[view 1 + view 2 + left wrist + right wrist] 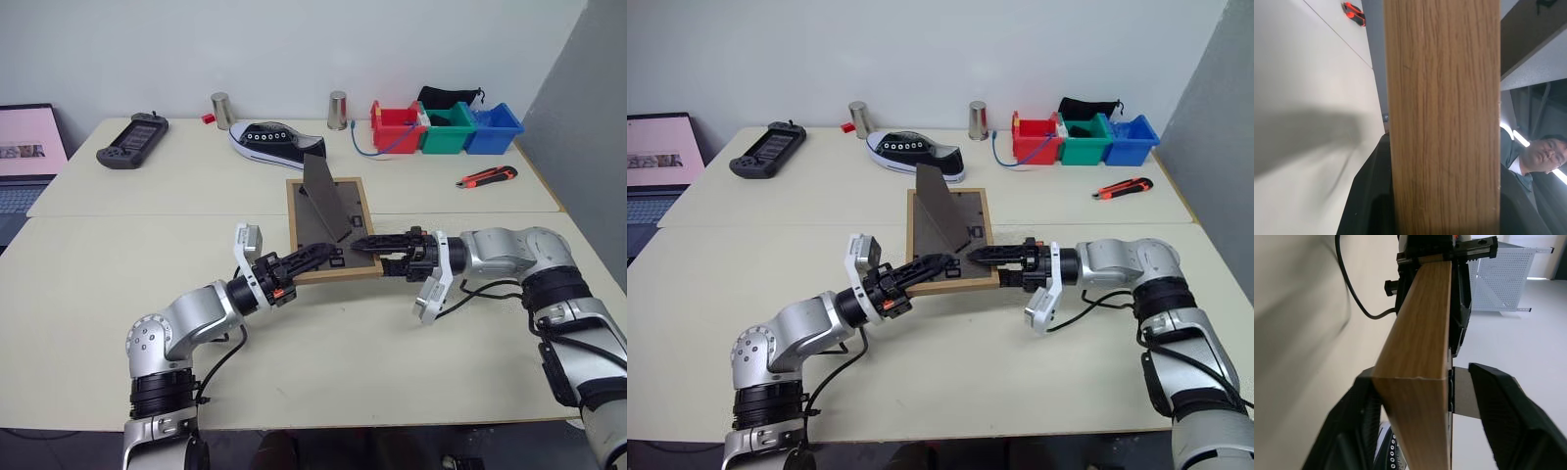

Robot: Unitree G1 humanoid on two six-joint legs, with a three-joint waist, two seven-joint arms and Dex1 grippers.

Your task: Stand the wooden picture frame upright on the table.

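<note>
Left gripper (312, 257) is clamped on the picture frame's (328, 186) near edge, holding it above the tabletop (118, 255) back-up while the right gripper's (370, 242) fingers straddle the corner, not yet pinched, to share the load.

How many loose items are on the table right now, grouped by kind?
Small plastic bins, red, green, blue: 3
Metal cylindrical cups: 2
Light-wood picture frame: 1
Black-and-white sneaker: 1
Black handheld game console: 1
Red-and-black utility knife: 1
Small red object: 1
Black pouch: 1
Total: 11
</note>
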